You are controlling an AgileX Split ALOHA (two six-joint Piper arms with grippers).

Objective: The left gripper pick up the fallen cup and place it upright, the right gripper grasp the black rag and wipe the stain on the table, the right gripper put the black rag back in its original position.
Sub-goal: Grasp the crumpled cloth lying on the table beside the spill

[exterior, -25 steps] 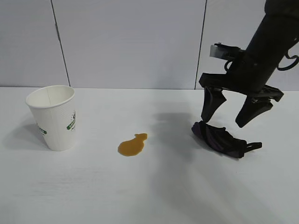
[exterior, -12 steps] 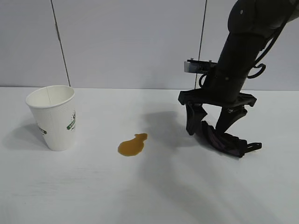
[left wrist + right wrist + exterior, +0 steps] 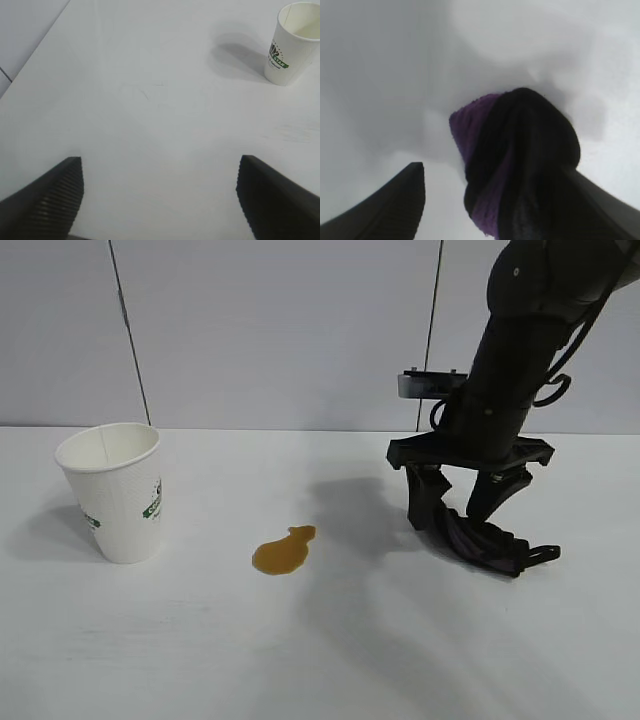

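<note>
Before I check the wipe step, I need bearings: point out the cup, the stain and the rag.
cup (image 3: pixel 115 495), exterior view, middle of its side wall.
stain (image 3: pixel 282 552), exterior view, middle of the puddle.
rag (image 3: pixel 478 542), exterior view, middle of the cloth.

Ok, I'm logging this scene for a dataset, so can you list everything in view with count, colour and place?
cup: one, white with green print, upright at the table's left side.
stain: one, amber-brown puddle, on the table between the cup and the rag.
black rag: one, black with purple stripes, lying on the table at the right, its strap trailing to the right.
table: one, white, under everything.
wall: pale grey panels, behind the table.
right gripper: one, black, down on the rag's left end, fingers open either side of the cloth.
left gripper: one, black, open above bare tabletop, away from the cup; seen only by its own wrist camera.
</note>
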